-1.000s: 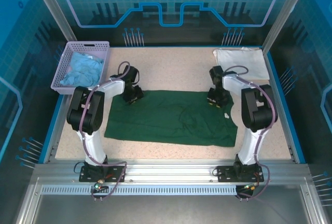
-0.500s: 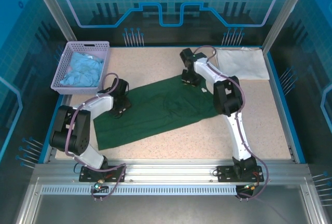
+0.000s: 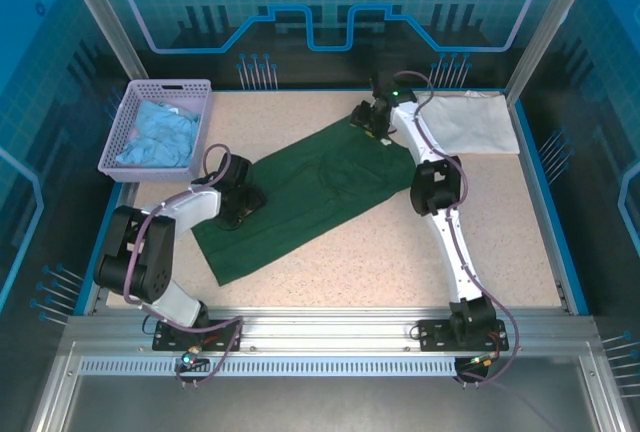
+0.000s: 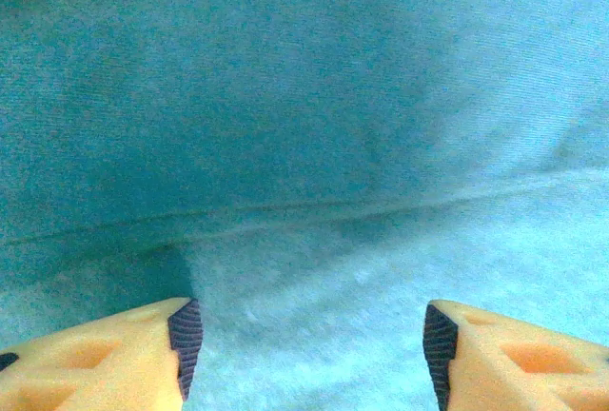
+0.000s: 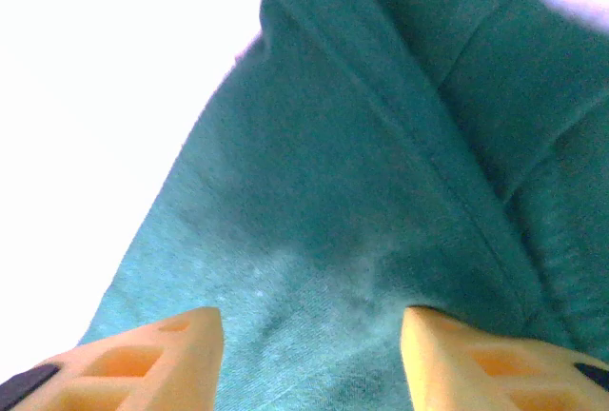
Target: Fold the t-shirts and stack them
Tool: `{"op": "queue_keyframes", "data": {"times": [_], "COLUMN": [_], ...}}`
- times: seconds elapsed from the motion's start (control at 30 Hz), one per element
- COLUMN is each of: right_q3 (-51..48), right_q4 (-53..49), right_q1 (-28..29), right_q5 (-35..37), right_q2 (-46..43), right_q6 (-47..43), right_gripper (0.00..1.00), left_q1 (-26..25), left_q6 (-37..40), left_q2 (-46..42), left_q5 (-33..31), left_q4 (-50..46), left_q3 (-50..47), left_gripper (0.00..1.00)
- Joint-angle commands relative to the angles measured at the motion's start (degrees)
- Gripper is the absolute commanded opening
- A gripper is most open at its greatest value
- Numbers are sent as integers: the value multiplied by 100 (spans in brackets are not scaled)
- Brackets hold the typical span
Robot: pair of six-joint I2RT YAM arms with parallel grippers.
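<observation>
As the green t-shirt (image 3: pixel 310 192) lies beneath both, left hand (image 3: pixel 243 204) stands spread; right hand (image 3: pixel 371 121) likewise

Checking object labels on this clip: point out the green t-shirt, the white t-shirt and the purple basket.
green t-shirt (image 3: pixel 310 192), top external view, middle of the spread cloth.
white t-shirt (image 3: pixel 475 122), top external view, centre of the folded cloth.
purple basket (image 3: pixel 170 84), top external view, far rim.
</observation>
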Motion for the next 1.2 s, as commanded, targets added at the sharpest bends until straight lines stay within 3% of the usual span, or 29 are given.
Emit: {"op": "queue_keyframes", "data": {"times": [0.0, 0.1, 0.23, 0.33, 0.47, 0.67, 0.77, 1.0, 1.17], "right_q3": [116, -1313, -4461, -6189, -7200, -6830, -6279, -4101, -2187], "right_q4": [142, -285, 179, 631, 926, 785, 601, -196, -511], "right_q1": [-155, -36, 133, 180, 207, 103, 127, 184, 188], "right_q5": [-689, 129, 516, 674, 628, 967, 1147, 860, 272], "right_q2": [-769, -2124, -3808, -4444, -4425, -3631, -3291, -1885, -666], "right_q6": [181, -67, -235, -271, -396, -495, -411, -332, -393], "right_gripper": [56, 56, 48, 40, 32, 24, 28, 34, 38], "left_q1": [-127, -288, -823, -1438, -1784, -1789, -1814, -2099, -2624], "left_q6": [236, 296, 515, 747, 640, 556, 613, 605, 261], "left_q2": [-504, -813, -1106, -1074, -1166, -1162, -824, -194, 101], "left_q5": [-140, -270, -135, -6, 313, 623, 986, 1407, 1802], "left_q4": [-519, -823, -981, -1290, -1304, -1036, -952, -669, -287], "left_q3": [556, 682, 457, 351, -201, -916, -962, -1057, -990], "left_gripper": [68, 69, 65, 59, 52, 52, 51, 50, 50]}}
